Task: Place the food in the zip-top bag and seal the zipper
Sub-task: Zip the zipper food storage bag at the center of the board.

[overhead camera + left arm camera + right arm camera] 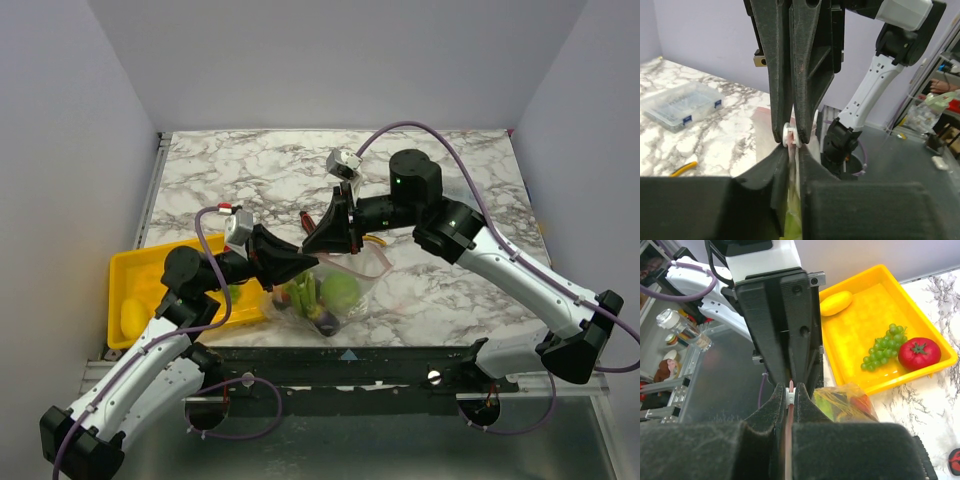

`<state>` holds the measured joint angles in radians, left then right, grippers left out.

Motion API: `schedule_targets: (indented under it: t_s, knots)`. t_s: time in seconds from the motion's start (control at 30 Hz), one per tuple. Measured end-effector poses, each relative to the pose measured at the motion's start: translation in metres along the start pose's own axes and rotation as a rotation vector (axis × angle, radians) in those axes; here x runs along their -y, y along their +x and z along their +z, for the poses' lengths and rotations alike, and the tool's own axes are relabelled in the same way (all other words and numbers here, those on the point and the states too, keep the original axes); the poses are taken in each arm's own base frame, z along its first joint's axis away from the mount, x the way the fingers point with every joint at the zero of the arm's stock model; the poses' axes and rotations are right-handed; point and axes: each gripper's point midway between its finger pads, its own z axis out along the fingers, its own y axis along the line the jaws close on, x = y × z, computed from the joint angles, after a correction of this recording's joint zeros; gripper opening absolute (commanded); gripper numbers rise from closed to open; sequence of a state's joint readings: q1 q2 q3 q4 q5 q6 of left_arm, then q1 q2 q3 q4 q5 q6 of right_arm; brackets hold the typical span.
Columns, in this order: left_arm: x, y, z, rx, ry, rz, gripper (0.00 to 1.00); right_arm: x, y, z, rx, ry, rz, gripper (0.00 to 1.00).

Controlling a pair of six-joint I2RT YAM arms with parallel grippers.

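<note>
Sealing seems under way: left tool (306, 263) and right tool (320, 244) both clench the zipper (790, 422) of the part-filled zip-top bag (346, 291) on the worktop (450, 165) beside the yellow tray (140, 272), so next one should slide along the strip.

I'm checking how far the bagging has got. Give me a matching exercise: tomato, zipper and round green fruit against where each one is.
1 tomato
2 zipper
3 round green fruit

A inside the zip-top bag
B in the yellow tray
C pinched between left gripper and right gripper

Pairs: 1-B, 2-C, 3-A
</note>
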<state>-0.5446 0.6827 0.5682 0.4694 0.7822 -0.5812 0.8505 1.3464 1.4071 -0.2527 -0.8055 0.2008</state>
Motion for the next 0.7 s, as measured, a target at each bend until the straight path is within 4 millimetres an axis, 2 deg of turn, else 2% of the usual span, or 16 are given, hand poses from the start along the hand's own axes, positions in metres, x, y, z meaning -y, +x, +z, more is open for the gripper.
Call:
schedule_targets:
  t_s: [0.03,0.1,0.3,0.4,0.7]
  knots:
    - [0.0,0.0,0.0,0.0,0.0,0.0,0.3,0.0003,-0.0002,0.0,0.001,0.002,0.001,0.01]
    - [0.0004,-0.0008,-0.0002,0.001,0.0,0.004,0.31,0.0009,-0.0005,0.0001,0.002,0.007,0.01,0.01]
    - [0.0034,-0.002,-0.0026,0.001,0.0,0.016,0.13,0.001,-0.0009,0.0011,0.01,0.007,0.029,0.01]
    - [0.0032,-0.0001,-0.0038,-0.006,-0.005,0.016,0.0,0.0007,-0.0005,0.0014,0.011,0.007,0.039,0.01]
    - [-0.0033,-0.0018,-0.0045,-0.003,-0.042,0.012,0.0,0.0039,-0.0008,0.0005,0.015,0.029,0.035,0.01]
